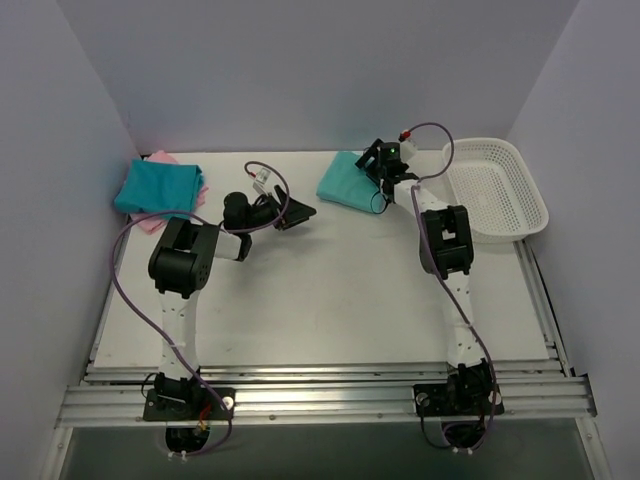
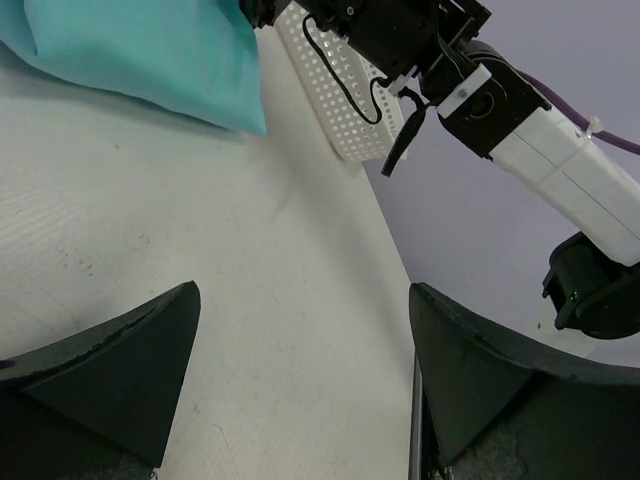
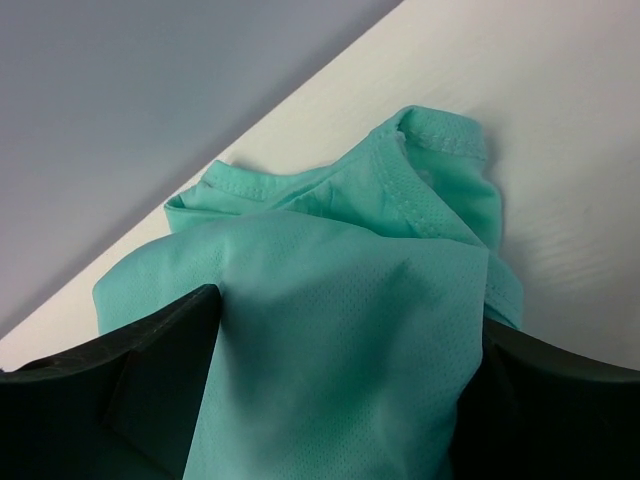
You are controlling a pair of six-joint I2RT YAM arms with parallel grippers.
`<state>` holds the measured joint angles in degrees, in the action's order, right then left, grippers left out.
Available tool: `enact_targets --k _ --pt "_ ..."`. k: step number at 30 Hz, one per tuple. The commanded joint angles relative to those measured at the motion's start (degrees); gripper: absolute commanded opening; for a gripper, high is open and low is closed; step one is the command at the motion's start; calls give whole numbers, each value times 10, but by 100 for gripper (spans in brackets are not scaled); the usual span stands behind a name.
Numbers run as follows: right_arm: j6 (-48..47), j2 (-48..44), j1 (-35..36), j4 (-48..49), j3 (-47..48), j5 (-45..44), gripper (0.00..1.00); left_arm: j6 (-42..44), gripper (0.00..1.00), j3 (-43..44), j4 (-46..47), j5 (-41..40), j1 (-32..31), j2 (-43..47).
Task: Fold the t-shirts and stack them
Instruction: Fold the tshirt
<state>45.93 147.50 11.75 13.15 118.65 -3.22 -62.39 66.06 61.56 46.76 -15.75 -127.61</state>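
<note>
The light teal-green shirt is lying folded at the far middle of the table, just beside the white basket. Its ribbed collar is showing at the far end of the folded cloth. It is looking thin, limp and light, so I am expecting it to sag and slide, not keep any shape. A seam or the collar hem, where the cloth is doubled, should give the surest hold.

My right pincer is standing wide over it with cloth mounded between the fingers, and they are not pinching it.

The darker teal-blue shirt is sitting folded on the pink shirt in the far left corner. My left pincer is hanging wide open over bare table, holding nothing.
</note>
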Motion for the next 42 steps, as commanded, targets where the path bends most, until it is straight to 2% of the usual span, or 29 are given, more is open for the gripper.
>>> enact_targets --k 1,10,18,20,21,24,26,30,42 --pt "-14 -38 -4 -35 -45 -8 75 6 94 13 44 10 10 3" --pt "-37 -184 -60 -36 -152 -23 76 -12 94 7 68 1 15 10" --pt "-55 -298 -64 -71 -192 -28 76 -17 94 -6 77 -4 13 23" --pt "-55 -314 -53 -54 -206 -7 59 -18 94 -8 78 -5 12 25" --pt "-54 -313 -49 -51 -205 1 33 -19 94 -9 80 -6 12 26" --pt "-48 -292 -29 -48 -180 26 0 -22 94 -9 84 -7 8 27" --pt "-41 -271 -21 -46 -171 60 0 -22 94 -12 84 -7 5 31" --pt "-30 -242 -8 -40 -167 74 0 -19 94 -19 81 -5 5 37" --pt "-27 -241 -24 7 -278 61 0 -14 94 -37 88 -1 6 39"
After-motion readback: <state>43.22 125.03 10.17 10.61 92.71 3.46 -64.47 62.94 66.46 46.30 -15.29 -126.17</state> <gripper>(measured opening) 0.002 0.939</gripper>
